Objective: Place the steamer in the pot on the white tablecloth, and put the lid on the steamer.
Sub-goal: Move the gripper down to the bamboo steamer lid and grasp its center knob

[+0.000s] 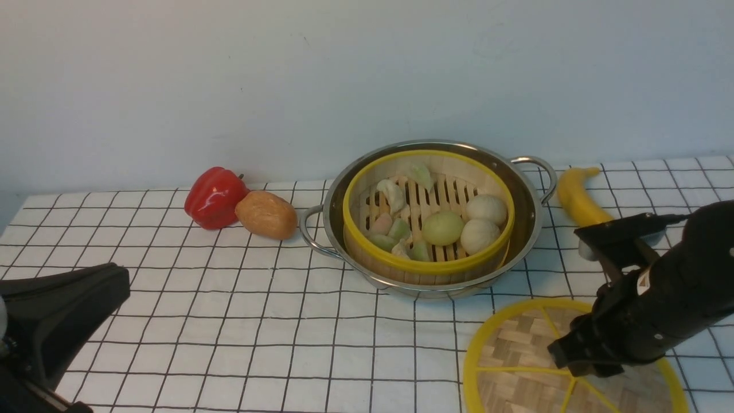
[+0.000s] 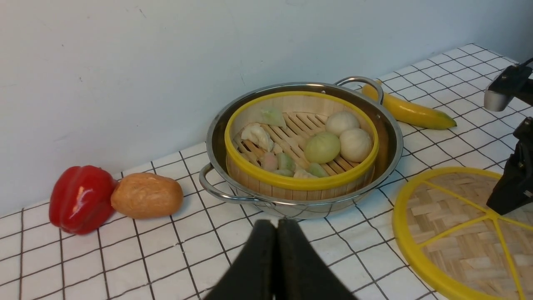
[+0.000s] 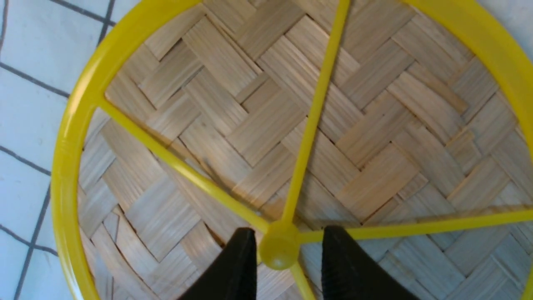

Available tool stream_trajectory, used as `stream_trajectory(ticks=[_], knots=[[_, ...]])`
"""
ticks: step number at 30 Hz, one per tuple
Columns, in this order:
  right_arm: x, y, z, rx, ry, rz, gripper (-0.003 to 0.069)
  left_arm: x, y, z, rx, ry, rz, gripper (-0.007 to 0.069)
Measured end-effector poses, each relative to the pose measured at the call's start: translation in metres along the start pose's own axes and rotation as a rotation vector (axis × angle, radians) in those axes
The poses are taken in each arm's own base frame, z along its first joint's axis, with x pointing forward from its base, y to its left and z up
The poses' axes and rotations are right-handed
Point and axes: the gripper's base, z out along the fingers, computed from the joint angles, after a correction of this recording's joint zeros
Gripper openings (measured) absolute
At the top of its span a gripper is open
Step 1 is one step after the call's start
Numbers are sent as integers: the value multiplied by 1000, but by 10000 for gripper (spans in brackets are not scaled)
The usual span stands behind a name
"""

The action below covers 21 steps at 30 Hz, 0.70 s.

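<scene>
The steamer (image 1: 427, 265), a bamboo basket with buns and dumplings, sits inside the shiny pot (image 1: 530, 198) on the white tablecloth (image 1: 229, 321). The lid (image 1: 513, 344) lies flat on the cloth in front of the pot, to its right. My right gripper (image 1: 579, 358) is low over the lid's centre. In the right wrist view its two fingers (image 3: 243, 258) stand open on either side of the yellow knob (image 3: 279, 250), with small gaps. My left gripper (image 2: 277, 227) is shut and empty, raised at the near left, apart from the pot (image 2: 391, 133).
A red pepper (image 1: 215, 197) and a brown potato (image 1: 266, 214) lie left of the pot. A banana (image 1: 576, 198) lies right of it, behind the right arm. A pale wall stands close behind the pot.
</scene>
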Motion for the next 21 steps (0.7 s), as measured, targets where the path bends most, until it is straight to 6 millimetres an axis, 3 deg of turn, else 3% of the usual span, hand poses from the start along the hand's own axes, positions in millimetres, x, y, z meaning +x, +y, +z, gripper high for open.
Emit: stream_trajectory(ticks=[11,16,19,21], knots=[[-2,0,16,-3,33,21,234,0,0,0,1,5,1,-22],[-10,3,8,-10,45,16,145,1,0,0,3,9,1,-22],[-21,8,-7,-20,90,5,11,1,0,0,3,10,1,-22],[-24,10,-14,-23,120,0,-11,1,0,0,3,10,1,-22]])
